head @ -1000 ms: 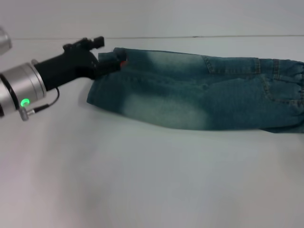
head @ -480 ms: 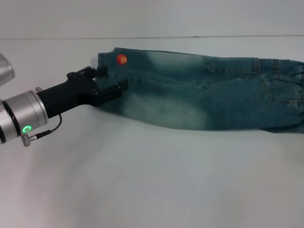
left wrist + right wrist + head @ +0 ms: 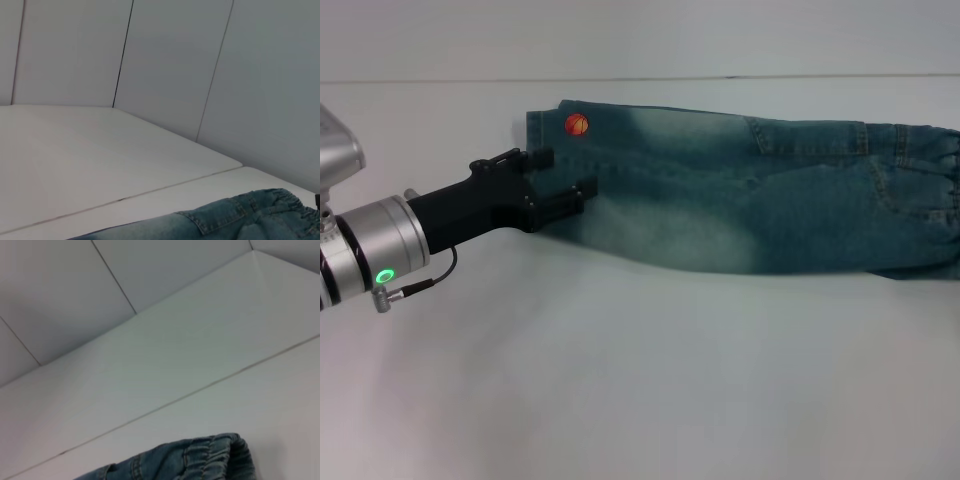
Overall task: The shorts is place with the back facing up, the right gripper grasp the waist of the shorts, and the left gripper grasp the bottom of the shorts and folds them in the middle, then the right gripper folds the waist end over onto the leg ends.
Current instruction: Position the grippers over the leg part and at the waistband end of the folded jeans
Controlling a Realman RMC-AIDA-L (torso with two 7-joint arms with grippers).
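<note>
Head camera: we look forward and down from above onto the table [image 3: 620,380], shorts [image 3: 740,190] lying across the far half. Both wrist cameras sit low, near the table, facing outward toward wall panels. Each catches the shorts' elastic waist end, which all three views share.

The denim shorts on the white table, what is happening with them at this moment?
The denim shorts lie on the white table, already folded lengthwise into one long strip, elastic waistband on the robot's right, leg hems with the small orange basketball print on its left. The left pincer is open at the hem end and grips nothing. The right pincer is out of view, so the second fold, waist over legs, is not yet done.
</note>
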